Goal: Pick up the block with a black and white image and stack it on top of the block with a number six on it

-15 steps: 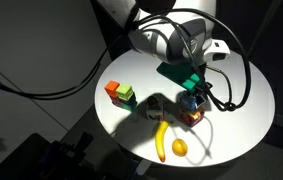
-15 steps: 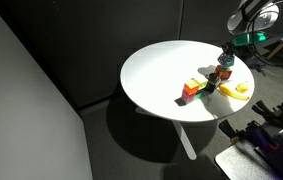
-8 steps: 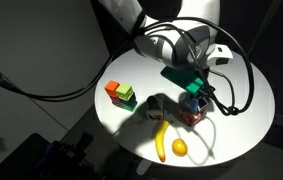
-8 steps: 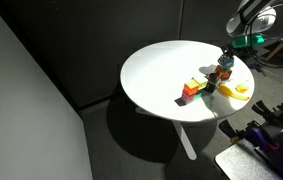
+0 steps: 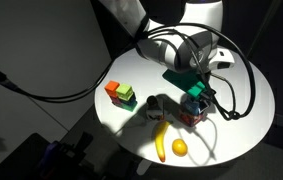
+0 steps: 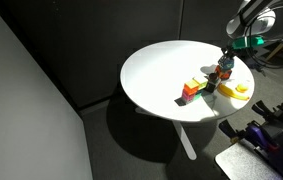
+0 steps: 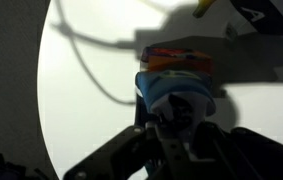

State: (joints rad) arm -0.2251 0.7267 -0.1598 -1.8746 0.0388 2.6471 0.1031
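Observation:
The block with a black and white image (image 5: pixel 192 100) shows its teal-blue sides and sits on top of the red-orange number six block (image 5: pixel 189 116) at the near right of the round white table (image 5: pixel 241 110). The stack also shows in an exterior view (image 6: pixel 222 72). In the wrist view the blue block (image 7: pixel 177 88) lies against the orange block (image 7: pixel 178 58). My gripper (image 5: pixel 197 90) is at the top of the stack with its jaws closed on the blue block. Its dark fingers (image 7: pixel 111 160) fill the bottom of the wrist view. The image face and the numeral are hidden.
A plain orange and green block pair (image 5: pixel 120 93) sits to the left on the table, and it also shows in an exterior view (image 6: pixel 193 90). A banana (image 5: pixel 161 142) and a small yellow fruit (image 5: pixel 179 147) lie near the front edge. Cables hang beside the gripper.
My gripper has moved slightly down toward the stack. The blue block has come down with it onto the red-orange block.

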